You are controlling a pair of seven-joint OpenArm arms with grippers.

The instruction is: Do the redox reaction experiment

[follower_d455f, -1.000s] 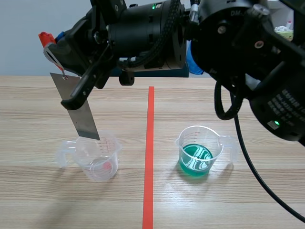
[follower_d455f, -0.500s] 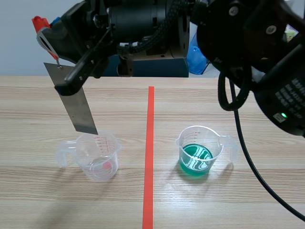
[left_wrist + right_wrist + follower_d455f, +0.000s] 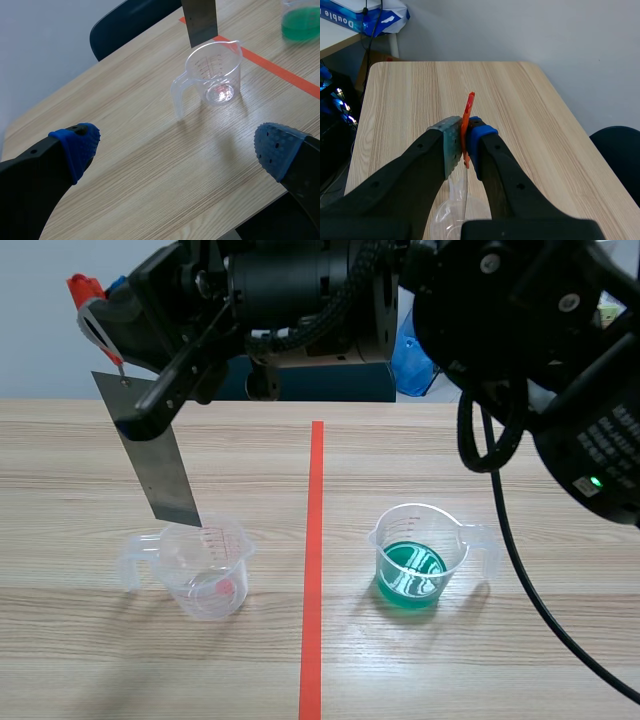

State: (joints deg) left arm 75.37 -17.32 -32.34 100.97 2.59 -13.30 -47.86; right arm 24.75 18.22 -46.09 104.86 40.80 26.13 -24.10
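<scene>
Metal strip (image 3: pixel 160 465) hangs near-upright from the red clip (image 3: pixel 468 112) pinched in my right hand (image 3: pixel 465 137), its tip just over the empty cup (image 3: pixel 205 568). The green-filled cup (image 3: pixel 412 565) lies right, past the tape. My left hand (image 3: pixel 177 147) is spread.

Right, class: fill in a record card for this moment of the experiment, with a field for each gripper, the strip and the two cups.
Right gripper: shut on the red clip, high above the table
Metal strip: hangs tilted from the clip, lower end by the clear cup's rim
Clear cup: left of the tape line in the scene view, looks empty
Green cup: right of the line, holds green liquid
Left gripper: open, holds nothing
</scene>
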